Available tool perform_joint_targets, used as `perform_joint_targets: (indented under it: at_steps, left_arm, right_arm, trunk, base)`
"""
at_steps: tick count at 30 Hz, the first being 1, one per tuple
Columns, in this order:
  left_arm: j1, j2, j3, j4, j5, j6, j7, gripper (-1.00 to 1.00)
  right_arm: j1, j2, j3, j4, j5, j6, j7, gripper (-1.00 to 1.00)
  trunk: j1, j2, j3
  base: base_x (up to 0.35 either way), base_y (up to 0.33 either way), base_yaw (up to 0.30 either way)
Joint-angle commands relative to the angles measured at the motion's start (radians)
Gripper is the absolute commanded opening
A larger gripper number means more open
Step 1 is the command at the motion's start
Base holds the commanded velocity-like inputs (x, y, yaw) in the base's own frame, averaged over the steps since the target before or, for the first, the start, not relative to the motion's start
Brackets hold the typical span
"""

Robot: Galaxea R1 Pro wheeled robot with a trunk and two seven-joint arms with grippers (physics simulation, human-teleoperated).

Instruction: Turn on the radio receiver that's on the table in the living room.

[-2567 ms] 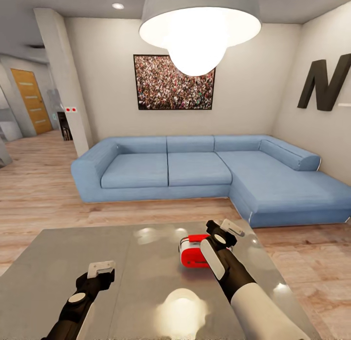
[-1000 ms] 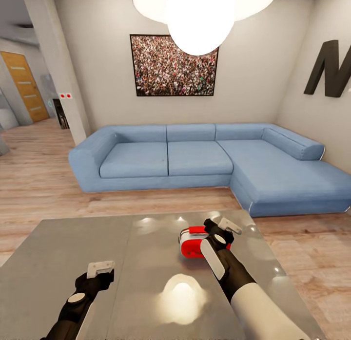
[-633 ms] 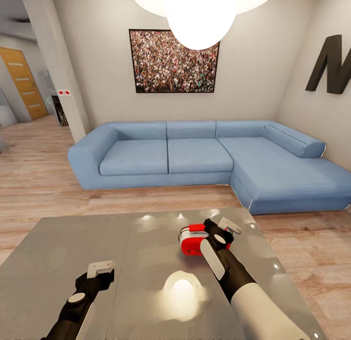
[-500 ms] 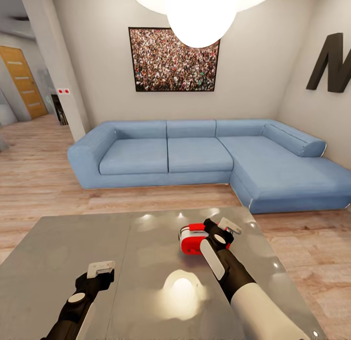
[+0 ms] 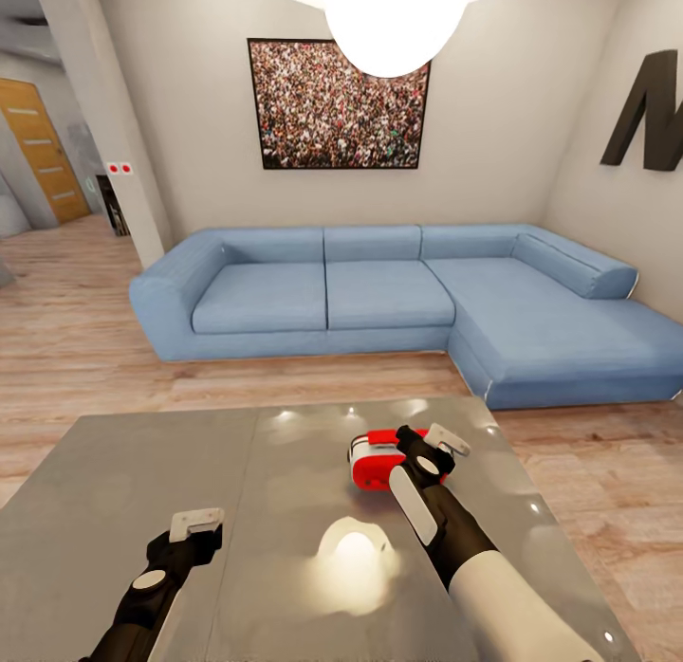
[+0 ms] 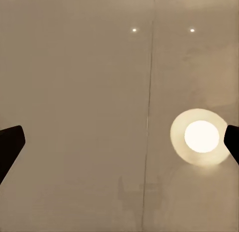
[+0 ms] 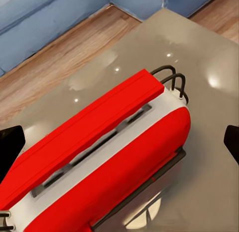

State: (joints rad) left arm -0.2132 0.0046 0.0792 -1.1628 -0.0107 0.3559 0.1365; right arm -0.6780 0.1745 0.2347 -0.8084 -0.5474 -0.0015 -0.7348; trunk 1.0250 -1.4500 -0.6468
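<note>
The radio receiver [image 5: 378,461] is a small rounded red box with white trim, lying on my tabletop [image 5: 142,482] toward its far right corner, well inside the edges. A thin dark wire loop [image 7: 172,80] sticks out at one end. The grey-brown top is glossy, mirroring the lamp.

A large dark letter [image 5: 647,112], cut off, apparently "N", stands on the right wall; nothing else readable.

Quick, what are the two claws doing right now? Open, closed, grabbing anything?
Left gripper: open, holding nothing, over the bare table.
Right gripper: open, holding nothing, fingers spread right above the red radio receiver.
</note>
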Motion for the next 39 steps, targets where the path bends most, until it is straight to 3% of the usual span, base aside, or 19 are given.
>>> perform_joint_targets:
  at_steps: [1, 8, 12, 16, 33, 35, 39]
  left_arm:
    - [0.000, 0.000, 0.000, 0.000, 0.000, 0.000, 0.000, 1.00]
    - [0.000, 0.000, 0.000, 0.000, -0.001, 0.000, 0.000, 1.00]
    - [0.000, 0.000, -0.001, 0.000, -0.001, 0.000, 0.000, 1.00]
    - [0.000, 0.000, -0.001, 0.000, -0.001, 0.000, 0.000, 1.00]
    - [0.000, -0.001, -0.002, 0.001, -0.002, 0.000, 0.000, 1.00]
    - [0.000, -0.002, -0.002, 0.001, -0.002, 0.000, 0.000, 1.00]
    - [0.000, -0.002, -0.007, 0.056, -0.001, -0.007, 0.000, 1.00]
  right_arm:
    - [0.000, 0.000, 0.000, 0.000, 0.000, 0.000, 0.000, 1.00]
    - [0.000, 0.000, 0.007, 0.000, 0.000, 0.000, 0.000, 1.00]
    - [0.000, 0.000, 0.055, 0.000, 0.000, 0.000, 0.000, 1.00]
    - [0.000, 0.000, 0.078, 0.000, 0.000, 0.000, -0.001, 1.00]
    - [-0.005, 0.000, 0.084, -0.015, 0.027, 0.007, -0.002, 1.00]
    - [-0.007, 0.000, 0.084, -0.016, 0.030, 0.030, -0.001, 1.00]
    - [-0.027, 0.000, 0.083, -0.035, 0.033, 0.162, 0.001, 1.00]
  trunk:
    - [0.000, 0.000, -0.002]
    - [0.000, 0.000, -0.013]
    - [0.000, 0.000, -0.019]
    - [0.000, 0.000, -0.026]
    - [0.000, 0.000, -0.053]
    - [0.000, 0.000, -0.056]
    - [0.000, 0.000, -0.063]
  base:
    - [0.000, 0.000, 0.000]
    - [0.000, 0.000, 0.000]
    - [0.000, 0.000, 0.000]
    - [0.000, 0.000, 0.000]
    - [0.000, 0.000, 0.000]
    - [0.000, 0.000, 0.000]
    - [0.000, 0.000, 0.000]
